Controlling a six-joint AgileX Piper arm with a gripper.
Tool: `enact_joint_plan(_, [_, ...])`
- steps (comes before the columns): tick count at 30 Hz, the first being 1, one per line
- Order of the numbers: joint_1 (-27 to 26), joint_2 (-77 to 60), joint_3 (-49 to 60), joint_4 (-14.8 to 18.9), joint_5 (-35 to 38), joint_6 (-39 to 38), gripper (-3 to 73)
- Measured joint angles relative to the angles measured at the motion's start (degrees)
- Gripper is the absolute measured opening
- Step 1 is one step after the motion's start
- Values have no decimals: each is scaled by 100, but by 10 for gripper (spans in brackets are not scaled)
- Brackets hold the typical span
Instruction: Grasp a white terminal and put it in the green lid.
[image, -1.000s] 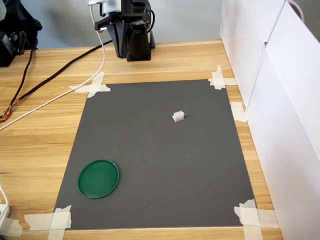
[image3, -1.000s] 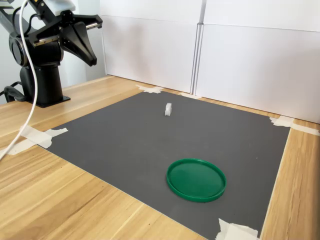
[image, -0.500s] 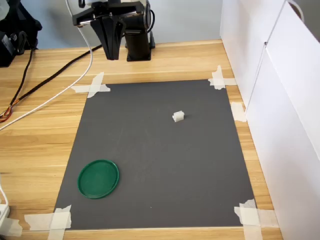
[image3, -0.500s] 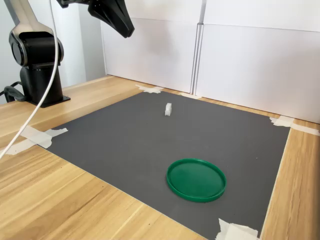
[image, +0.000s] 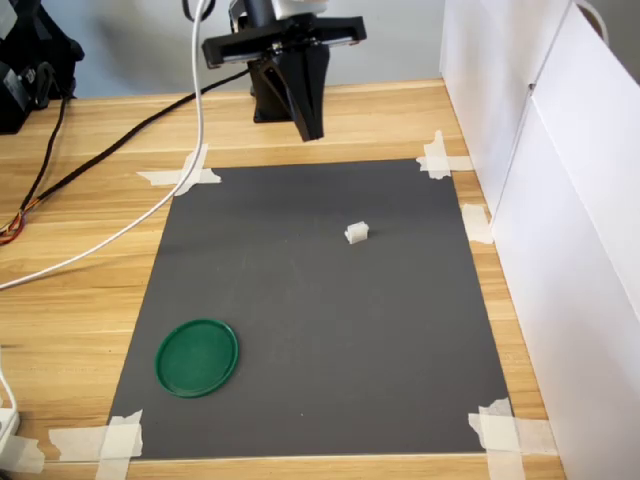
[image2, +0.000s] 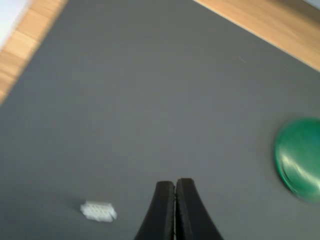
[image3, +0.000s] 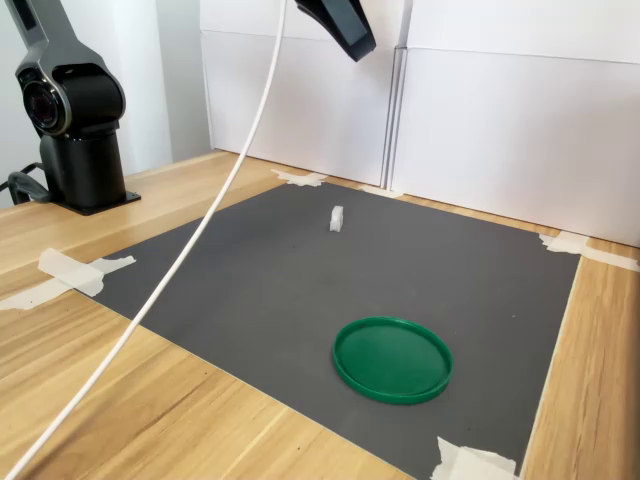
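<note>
A: How will the white terminal (image: 356, 233) handle, do you reckon?

B: Light and stiff, I'd judge — a tiny ridged plastic block, so easy to flick aside if one finger touches it first. It looks hard enough to take a firm pinch. I'd take it across its two flat sides, low down, with the jaws straddling it evenly.

A: And where is it?

B: On the grey mat (image: 300, 330), lying by itself, well apart from the green lid (image: 197, 357), which sits near the mat's corner at the first exterior view's lower left. The lid holds nothing.

A: The gripper (image2: 175, 200)?

B: High above the mat's far edge, nearer the arm's base (image3: 75, 130) than the terminal is, with clear air under it. In the wrist view its two fingers (image2: 162, 210) are pressed together, no gap between them (and nothing caught there).

A: So the terminal isn't under it?

B: No — in the wrist view the terminal (image2: 98, 211) shows off to one side of the fingertips, near but not in line. My judgement: the jaws must spread and the arm shift over and descend before any grasp.
</note>
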Motion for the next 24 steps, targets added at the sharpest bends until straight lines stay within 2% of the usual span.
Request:
enact_joint_plan(4, [447,169,-114,-175,42,-25,-21])
enact_joint_plan(9, [780,269,-119,-319,612,-460,-21])
enact_joint_plan(18, [856,471,139,-239,1398,-3029,-21])
enact_joint_plan(21, [856,545,325,-239,1440,-3475,-17])
enact_joint_plan(24, [856,615,437,-239,1421,-3509,4])
